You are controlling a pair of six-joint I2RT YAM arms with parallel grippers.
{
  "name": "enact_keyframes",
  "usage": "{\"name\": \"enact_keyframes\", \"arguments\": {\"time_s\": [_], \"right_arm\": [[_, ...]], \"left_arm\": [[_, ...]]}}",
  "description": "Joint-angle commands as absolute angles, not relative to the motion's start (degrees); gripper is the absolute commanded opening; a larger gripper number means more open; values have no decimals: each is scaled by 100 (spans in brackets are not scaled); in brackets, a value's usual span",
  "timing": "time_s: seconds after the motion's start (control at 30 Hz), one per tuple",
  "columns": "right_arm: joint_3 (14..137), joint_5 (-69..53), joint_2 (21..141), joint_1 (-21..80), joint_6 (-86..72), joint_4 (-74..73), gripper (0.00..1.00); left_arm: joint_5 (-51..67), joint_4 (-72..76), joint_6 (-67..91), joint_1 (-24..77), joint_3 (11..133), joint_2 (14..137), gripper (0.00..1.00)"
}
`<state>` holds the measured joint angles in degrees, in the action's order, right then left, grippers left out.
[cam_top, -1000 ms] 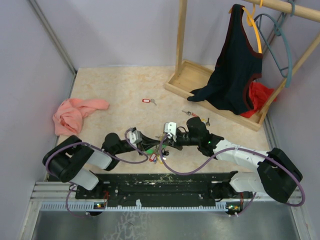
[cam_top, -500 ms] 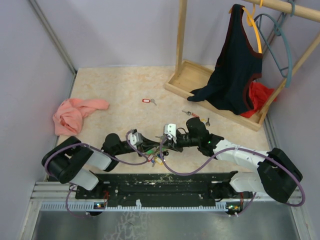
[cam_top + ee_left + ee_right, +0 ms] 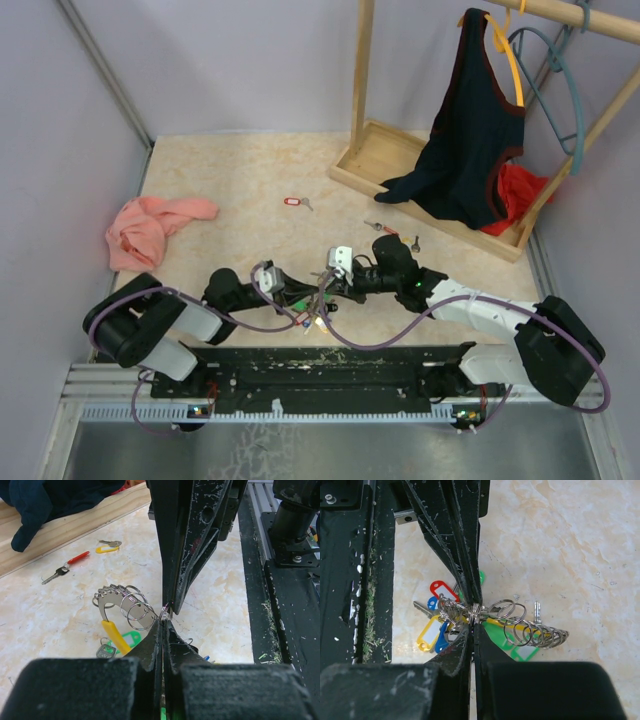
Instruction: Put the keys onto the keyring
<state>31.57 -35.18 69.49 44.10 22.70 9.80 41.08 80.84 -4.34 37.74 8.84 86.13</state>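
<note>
The keyring (image 3: 318, 300) is a bunch of several silvery rings (image 3: 530, 630) with red (image 3: 442, 590), yellow (image 3: 429, 634), blue and green (image 3: 520, 647) tagged keys, held up near the front edge. My left gripper (image 3: 165, 621) and right gripper (image 3: 473, 625) meet tip to tip over it, both shut on a thin ring (image 3: 165, 612) of the bunch. The bunch shows in the left wrist view with a yellow tag (image 3: 114, 635). Loose keys lie apart: a red-tagged key (image 3: 293, 202), a black-headed key with a red tag and a yellow-headed key (image 3: 107, 546).
A pink cloth (image 3: 150, 228) lies at the left. A wooden rack base (image 3: 390, 160) with a dark garment (image 3: 465, 130), a red cloth (image 3: 515, 190) and a teal hanger (image 3: 560, 90) stands at the back right. A black rail (image 3: 330, 365) runs along the front.
Both grippers stay pinched together. The left wrist has shifted slightly, and the hanging tags under the tips have swung a little.
</note>
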Motion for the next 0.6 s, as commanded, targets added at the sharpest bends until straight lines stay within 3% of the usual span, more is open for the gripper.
{"name": "enact_keyframes", "arguments": {"time_s": [0.0, 0.5, 0.57], "right_arm": [[3427, -3485, 6870, 4400, 2216, 1131, 0], [3496, -3305, 6986, 4395, 1850, 1340, 0], [3526, -3282, 6953, 4395, 1916, 1325, 0]], "left_arm": [[4061, 8485, -487, 3749, 738, 8471, 0], [4400, 9823, -501, 3691, 421, 8830, 0], [4385, 10119, -478, 3686, 361, 8963, 5]]}}
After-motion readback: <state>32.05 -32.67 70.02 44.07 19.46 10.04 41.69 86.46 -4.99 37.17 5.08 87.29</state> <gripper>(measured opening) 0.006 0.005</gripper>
